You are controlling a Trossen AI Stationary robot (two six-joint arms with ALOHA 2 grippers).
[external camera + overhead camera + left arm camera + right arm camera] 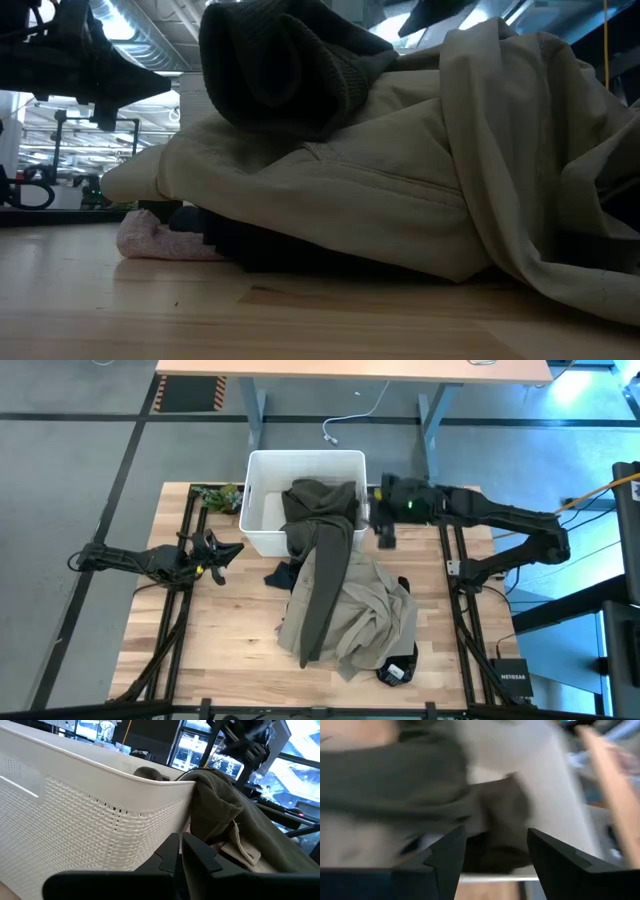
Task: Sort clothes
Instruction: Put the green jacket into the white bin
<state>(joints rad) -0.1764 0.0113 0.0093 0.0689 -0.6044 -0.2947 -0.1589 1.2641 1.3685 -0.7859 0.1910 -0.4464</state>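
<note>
Left arm (150,560): slim dark links at mid-left of the high view, black cable at its base, small yellow mark near the wrist; gripper fingers (200,860) matte black, angular. Right arm (500,520): dark jointed links at upper right, one green light (408,506) on the wrist housing; fingers (445,857) black, flat-faced, wedge-shaped.

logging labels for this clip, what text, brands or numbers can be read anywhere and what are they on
"NETGEAR": white letters on a small black box beside the table's right edge, high view; small, so the reading is only probable.
White tag on the black garment near the table's front: too small to read.
Screens behind the white bin in the left wrist view: too blurred to read.
Nothing else is readable.
</note>
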